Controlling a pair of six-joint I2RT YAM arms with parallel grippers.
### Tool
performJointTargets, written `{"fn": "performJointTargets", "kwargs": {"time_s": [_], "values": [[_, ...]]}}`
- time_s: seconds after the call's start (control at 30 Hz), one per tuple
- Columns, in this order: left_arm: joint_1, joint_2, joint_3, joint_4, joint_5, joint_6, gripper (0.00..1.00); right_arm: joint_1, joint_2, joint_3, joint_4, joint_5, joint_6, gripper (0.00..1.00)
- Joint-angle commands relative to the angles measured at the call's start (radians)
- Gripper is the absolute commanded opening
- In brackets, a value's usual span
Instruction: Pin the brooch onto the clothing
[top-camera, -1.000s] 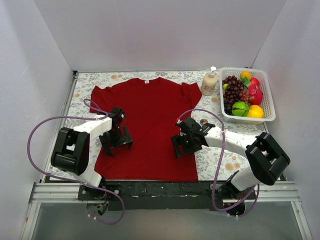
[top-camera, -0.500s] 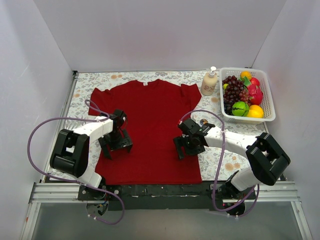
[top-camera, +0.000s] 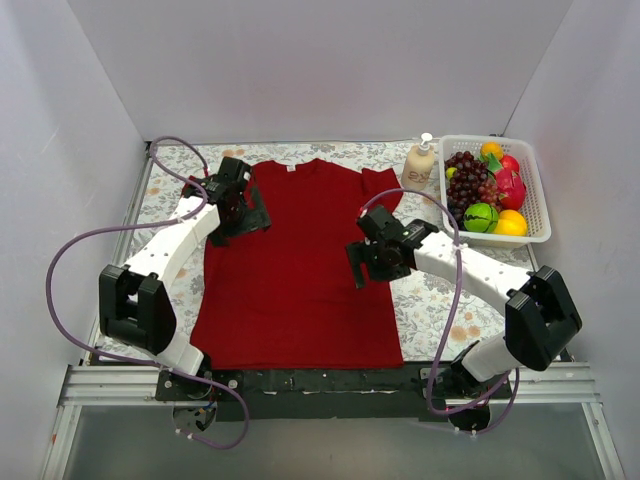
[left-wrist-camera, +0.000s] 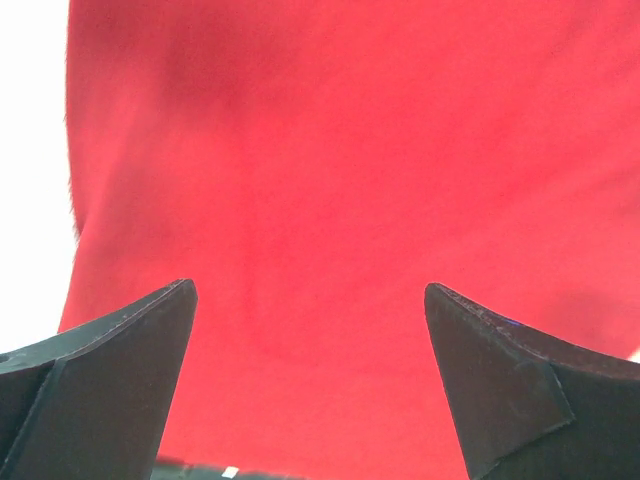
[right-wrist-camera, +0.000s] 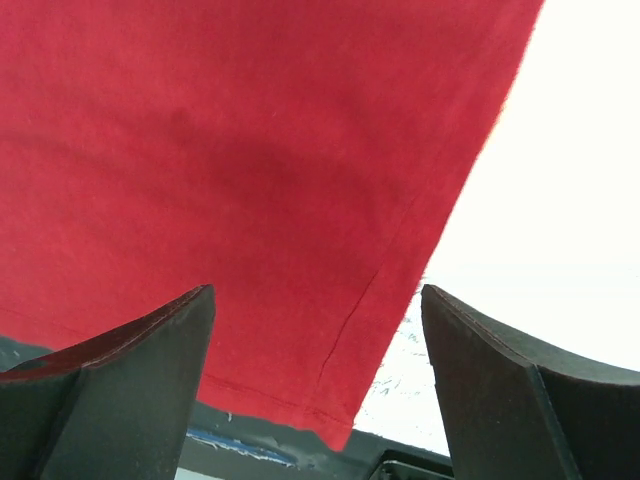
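Note:
The dark red T-shirt lies flat on the patterned table, neck at the far side. My left gripper is open over the shirt's left shoulder and sleeve. In the left wrist view its gripper is empty, with only red cloth below it. My right gripper is open over the shirt's right side. In the right wrist view its gripper is empty above the shirt, near its right hem corner. The brooch is not visible in any view.
A white basket of fruit stands at the back right, with a pump bottle to its left. White walls close in the left, back and right. A black rail runs along the near edge.
My left arm swung from the shirt's lower left side up to its left shoulder. My right gripper moved slightly away from me along the shirt's right side. Both stayed open.

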Motion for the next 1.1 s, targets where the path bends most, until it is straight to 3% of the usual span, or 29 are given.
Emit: {"fn": "performJointTargets", "kwargs": {"time_s": [0.0,0.13,0.5,0.87,1.0,1.07], "values": [[-0.003,-0.025,0.105,0.116,0.069,0.063,0.98,-0.099,-0.018,0.062,-0.012,0.018,-0.038,0.90],[-0.003,0.004,0.184,0.171,0.182,0.086,0.98,-0.219,-0.053,0.094,0.017,0.004,-0.078,0.90],[-0.008,0.101,0.236,0.332,0.526,0.051,0.98,-0.337,-0.038,0.136,0.018,0.004,-0.131,0.88],[-0.087,0.256,0.328,0.392,0.643,0.003,0.98,-0.428,0.053,0.123,0.123,0.035,-0.180,0.84],[-0.135,0.320,0.366,0.401,0.662,-0.012,0.98,-0.445,0.145,0.156,0.135,0.046,-0.197,0.72],[-0.146,0.351,0.374,0.418,0.691,-0.030,0.98,-0.454,0.172,0.165,0.144,0.050,-0.197,0.71]]}}
